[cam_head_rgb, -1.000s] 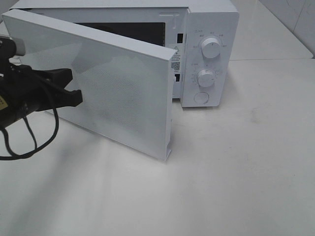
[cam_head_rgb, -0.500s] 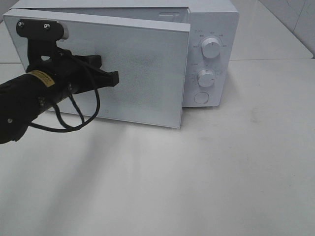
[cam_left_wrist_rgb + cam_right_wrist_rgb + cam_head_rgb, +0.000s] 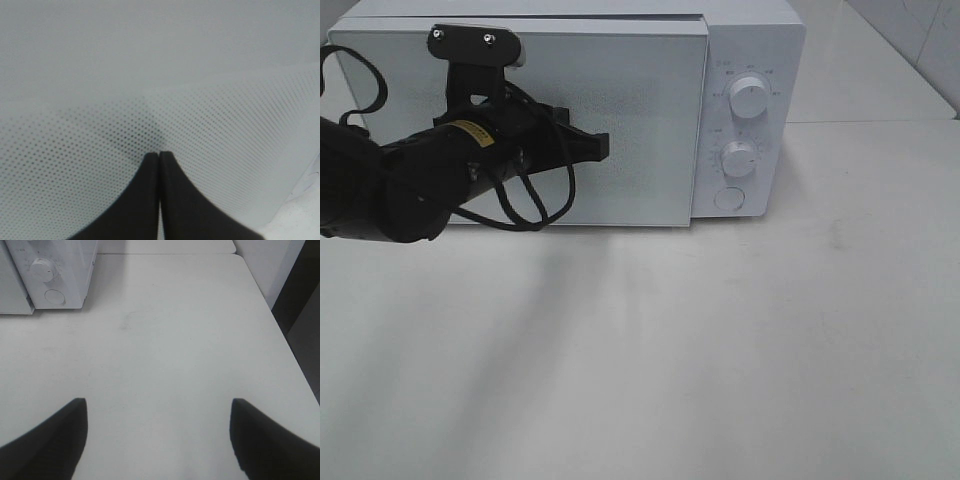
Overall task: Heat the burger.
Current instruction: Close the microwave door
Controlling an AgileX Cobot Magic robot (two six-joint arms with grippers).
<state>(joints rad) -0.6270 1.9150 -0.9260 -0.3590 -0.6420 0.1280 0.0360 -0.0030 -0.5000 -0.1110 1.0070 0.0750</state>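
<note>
Microwave door being met by clenched jaws.
The left arm [image 3: 410,190] is being held stretched low across the white surface [image 3: 720,350], its jaws clenched together, tips against the nearly closed door [image 3: 650,120] of the microwave [image 3: 750,50]. The right arm's jaws are being held spread apart over bare surface. The burger is being shown in no view. Pale tiles [image 3: 920,40] are lying beyond.

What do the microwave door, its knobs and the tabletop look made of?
Microwave door: glossy white panel, likely glass or plastic, with fine printed dot mesh. Upper knob and lower knob: smooth white, probably moulded plastic. Tabletop: matte white, faintly scuffed; laminate or stone, cannot tell.
</note>
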